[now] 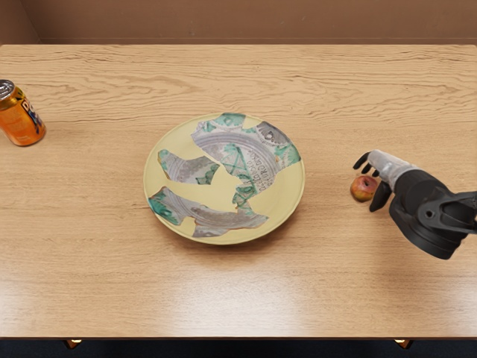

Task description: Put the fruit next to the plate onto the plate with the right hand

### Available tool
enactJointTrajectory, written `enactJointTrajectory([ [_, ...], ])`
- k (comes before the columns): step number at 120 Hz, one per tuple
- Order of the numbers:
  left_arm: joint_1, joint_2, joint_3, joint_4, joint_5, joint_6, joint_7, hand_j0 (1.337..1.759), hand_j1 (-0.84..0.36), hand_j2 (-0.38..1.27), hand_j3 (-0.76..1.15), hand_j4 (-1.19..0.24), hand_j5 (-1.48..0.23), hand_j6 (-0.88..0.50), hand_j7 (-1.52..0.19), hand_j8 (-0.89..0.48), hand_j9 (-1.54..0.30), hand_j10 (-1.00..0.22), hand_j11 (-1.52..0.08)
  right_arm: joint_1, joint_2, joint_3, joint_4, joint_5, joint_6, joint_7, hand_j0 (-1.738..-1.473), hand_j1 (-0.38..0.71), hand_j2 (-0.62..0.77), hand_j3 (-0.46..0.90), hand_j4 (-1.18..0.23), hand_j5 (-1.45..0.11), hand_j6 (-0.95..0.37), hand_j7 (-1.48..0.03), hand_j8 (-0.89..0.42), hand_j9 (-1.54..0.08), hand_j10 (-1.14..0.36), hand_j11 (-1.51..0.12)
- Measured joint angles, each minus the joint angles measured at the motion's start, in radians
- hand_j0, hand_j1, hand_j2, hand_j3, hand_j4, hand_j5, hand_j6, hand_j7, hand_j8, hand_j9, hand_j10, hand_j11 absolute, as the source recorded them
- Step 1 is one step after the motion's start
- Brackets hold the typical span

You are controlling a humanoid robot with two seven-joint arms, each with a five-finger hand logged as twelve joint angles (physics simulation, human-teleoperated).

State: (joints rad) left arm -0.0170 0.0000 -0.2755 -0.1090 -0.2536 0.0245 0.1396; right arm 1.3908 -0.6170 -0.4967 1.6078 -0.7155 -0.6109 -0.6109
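A small red-and-yellow fruit (363, 188) lies on the wooden table, to the right of a yellow plate (287, 195) patterned in grey and green. My right hand (374, 179) comes in from the right edge and sits right beside the fruit. Its dark fingers curve around the fruit's right side and top, spread, not closed on it. The fruit still rests on the table. The left arm does not show.
An orange drink can (19, 114) lies tilted near the table's left edge. The table's front edge (238, 337) runs along the bottom of the view.
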Motion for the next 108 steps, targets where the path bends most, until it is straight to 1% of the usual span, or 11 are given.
enactJointTrajectory([
  [31,0.002,0.000,0.001,0.000,0.000,0.000,0.000,1.658,0.35,0.00,0.00,0.00,0.00,0.00,0.00,0.00,0.00,0.00,0.00,-0.003,0.019,0.000,-0.001,0.000,0.000,0.000,-1.658,0.13,-0.08,0.00,-0.40,-0.52,-0.40,-0.52,-0.40,-0.52,-0.40,-0.52],
  [38,0.002,0.000,0.001,0.000,0.000,0.000,0.000,1.658,0.35,0.00,0.00,0.00,0.00,0.00,0.00,0.00,0.00,0.00,0.00,-0.003,0.020,0.000,-0.001,-0.003,0.000,0.000,-1.658,0.16,-0.08,0.00,-0.43,-0.55,-0.43,-0.56,-0.40,-0.56,-0.43,-0.56],
  [52,0.002,0.000,0.001,0.000,0.000,0.000,0.000,1.658,0.35,0.00,0.00,0.00,0.00,0.00,0.00,0.00,0.00,0.00,0.00,-0.009,0.021,-0.001,-0.002,-0.010,0.000,0.000,-1.658,0.23,-0.09,0.00,-0.49,-0.63,-0.49,-0.63,-0.44,-0.63,-0.49,-0.63],
  [64,0.000,0.000,0.001,0.000,0.000,0.000,0.000,1.658,0.35,0.00,0.00,0.00,0.00,0.00,0.00,0.00,0.00,0.00,0.00,-0.017,0.021,-0.001,-0.005,-0.023,0.000,0.000,-1.652,0.25,-0.09,0.00,-0.54,-0.66,-0.49,-0.67,-0.42,-0.68,-0.52,-0.68],
  [69,0.001,0.000,0.001,0.000,0.000,0.000,0.000,1.658,0.35,0.00,0.00,0.00,0.00,0.00,0.00,0.00,0.00,0.00,0.00,-0.019,0.022,-0.001,-0.006,-0.025,0.002,0.000,-1.650,0.26,-0.07,0.00,-0.55,-0.69,-0.47,-0.70,-0.40,-0.71,-0.53,-0.71],
  [78,0.001,0.000,0.000,0.000,0.000,0.000,0.000,1.658,0.35,0.00,0.00,0.00,0.00,0.00,0.00,0.00,0.00,0.00,0.00,-0.021,0.022,0.000,-0.007,-0.028,0.004,0.000,-1.644,0.26,-0.10,0.00,-0.56,-0.74,-0.44,-0.74,-0.37,-0.77,-0.55,-0.77],
  [87,0.001,0.000,0.000,0.000,0.000,0.000,0.000,1.658,0.35,0.00,0.00,0.00,0.00,0.00,0.00,0.00,0.00,0.00,0.00,-0.021,0.022,-0.001,-0.007,-0.027,0.003,0.000,-1.645,0.26,-0.04,0.00,-0.60,-0.78,-0.42,-0.78,-0.37,-0.81,-0.59,-0.81],
  [94,0.001,0.000,0.000,0.000,0.000,0.000,0.000,1.658,0.35,0.00,0.00,0.00,0.00,0.00,0.00,0.00,0.00,0.00,0.00,-0.021,0.022,0.000,-0.007,-0.027,0.003,0.000,-1.645,0.28,-0.01,0.00,-0.62,-0.83,-0.40,-0.82,-0.34,-0.85,-0.61,-0.86],
  [104,0.000,0.000,0.000,0.000,0.000,0.000,0.000,1.658,0.35,0.00,0.00,0.00,0.00,0.00,0.00,0.00,0.00,0.00,0.00,-0.021,0.022,0.000,-0.006,-0.026,0.004,0.001,-1.643,0.28,-0.03,0.00,-0.65,-0.90,-0.37,-0.87,-0.31,-0.92,-0.61,-0.92],
  [108,0.000,0.000,0.000,0.000,0.000,0.000,0.000,1.658,0.35,0.00,0.00,0.00,0.00,0.00,0.00,0.00,0.00,0.00,0.00,-0.021,0.022,-0.001,-0.006,-0.027,0.004,0.001,-1.643,0.28,0.00,0.00,-0.66,-0.92,-0.36,-0.89,-0.31,-0.94,-0.61,-0.95],
])
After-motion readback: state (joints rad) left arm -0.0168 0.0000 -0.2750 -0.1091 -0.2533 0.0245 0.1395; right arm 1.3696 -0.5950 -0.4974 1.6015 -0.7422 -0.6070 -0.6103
